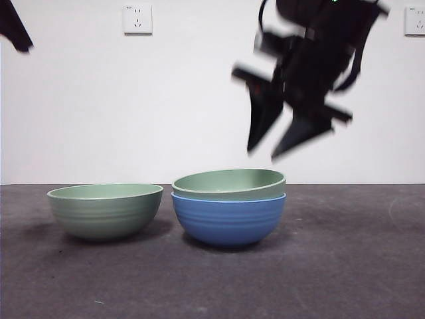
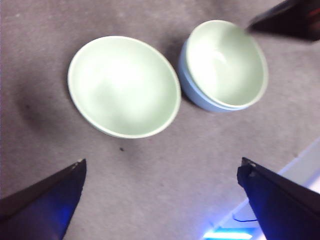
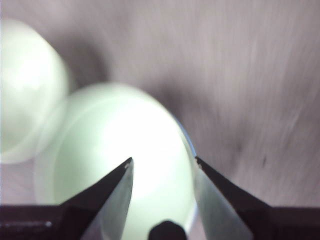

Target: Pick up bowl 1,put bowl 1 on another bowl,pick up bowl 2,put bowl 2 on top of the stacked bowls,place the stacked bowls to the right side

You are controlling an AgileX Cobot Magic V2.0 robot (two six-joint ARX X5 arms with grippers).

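A pale green bowl point(image 1: 229, 182) sits nested in the blue ribbed bowl point(image 1: 229, 222) at the table's middle. A second pale green bowl point(image 1: 105, 209) stands alone just to their left, close to them. My right gripper point(image 1: 263, 154) hangs blurred in the air above the nested pair's right rim, open and holding nothing. In the right wrist view its jaws point(image 3: 163, 160) stand apart over the nested green bowl point(image 3: 115, 145). My left gripper point(image 2: 163, 161) is open and high up to the left of the bowls.
The dark grey table point(image 1: 358, 266) stretches to the right of the bowls. The left arm point(image 1: 16, 30) shows only as a black tip at the top left. A white wall with two sockets stands behind.
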